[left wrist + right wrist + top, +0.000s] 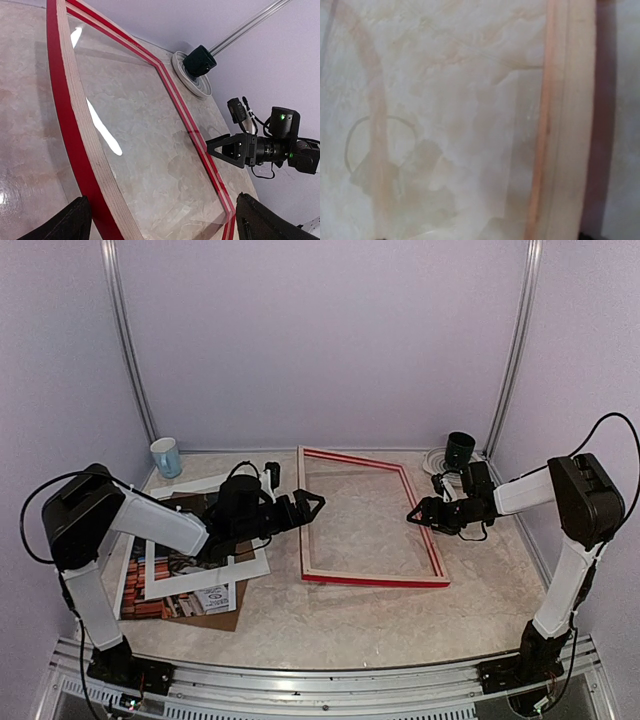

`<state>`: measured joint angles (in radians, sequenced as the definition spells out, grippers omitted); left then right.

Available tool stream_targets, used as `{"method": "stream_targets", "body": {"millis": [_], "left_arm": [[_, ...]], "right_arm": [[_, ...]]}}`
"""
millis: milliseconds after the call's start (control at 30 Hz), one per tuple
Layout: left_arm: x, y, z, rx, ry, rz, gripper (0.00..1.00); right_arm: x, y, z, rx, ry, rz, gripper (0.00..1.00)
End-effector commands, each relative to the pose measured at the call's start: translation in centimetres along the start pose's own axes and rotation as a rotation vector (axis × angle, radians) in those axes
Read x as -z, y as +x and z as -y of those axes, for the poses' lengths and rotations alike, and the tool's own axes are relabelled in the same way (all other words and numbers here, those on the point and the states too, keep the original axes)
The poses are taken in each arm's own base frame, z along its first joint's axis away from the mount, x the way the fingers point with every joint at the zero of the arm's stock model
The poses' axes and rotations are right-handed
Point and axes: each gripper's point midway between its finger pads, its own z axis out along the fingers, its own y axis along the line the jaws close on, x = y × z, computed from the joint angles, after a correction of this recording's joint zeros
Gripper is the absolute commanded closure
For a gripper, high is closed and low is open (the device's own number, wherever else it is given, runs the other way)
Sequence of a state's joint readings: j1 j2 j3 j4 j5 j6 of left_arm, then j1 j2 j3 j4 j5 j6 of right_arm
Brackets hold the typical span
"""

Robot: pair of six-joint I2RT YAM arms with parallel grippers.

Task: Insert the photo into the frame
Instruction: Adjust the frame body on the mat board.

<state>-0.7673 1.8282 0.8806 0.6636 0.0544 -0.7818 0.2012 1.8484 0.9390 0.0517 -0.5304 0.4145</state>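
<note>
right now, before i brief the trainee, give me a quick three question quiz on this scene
1. True or false: the photo lies outside the frame, to its left.
2. The frame is: A) tilted, its left side raised B) leaning on the wall C) held in the air.
3. What stands on the white plates at back right?
Key: 1 true; 2 A; 3 a dark green cup.

No word, number or brand could be read anywhere. Well behind the jaws of the left gripper [316, 506], toward its base, a white slip [214, 597] bore dark print, too small to make out.
</note>
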Motion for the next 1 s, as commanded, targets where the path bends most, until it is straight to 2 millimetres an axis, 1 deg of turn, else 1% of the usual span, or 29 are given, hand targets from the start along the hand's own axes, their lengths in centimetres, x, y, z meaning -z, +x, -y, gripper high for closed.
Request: {"method": "stream_targets", "body": {"millis": [0,100,200,300,600,967], "left_arm": [[1.1,-0.8,7.8,-0.005,0.279,0.003,0.01],[1.1,-0.9,6.8,0.008,0.241,0.007,0.01],[1.1,-0.6,5.6,0.014,0.200,0.008,0.01],[1.2,-0.4,5.1,0.023,0.194,0.006,0.01],[0.5,1.6,2.7,0.051,0.145,-0.031,0.01],[0.1,3.4,-2.0,0.093,0.001,-0.054,0.01]], "right_arm": [[-2.2,7.6,-2.6,-0.065,-0.103,-0.249,0.20],[-2.0,7.3,-2.5,-0.061,-0.086,-0.241,0.20],[-1.9,7.1,-2.6,-0.062,-0.082,-0.241,0.20],[-1.8,7.0,-2.6,-0.061,-0.077,-0.237,0.21],[-1.2,7.1,-1.6,-0.056,-0.012,-0.235,0.22],[-0.5,7.2,-0.9,-0.052,0.033,-0.234,0.24]]}}
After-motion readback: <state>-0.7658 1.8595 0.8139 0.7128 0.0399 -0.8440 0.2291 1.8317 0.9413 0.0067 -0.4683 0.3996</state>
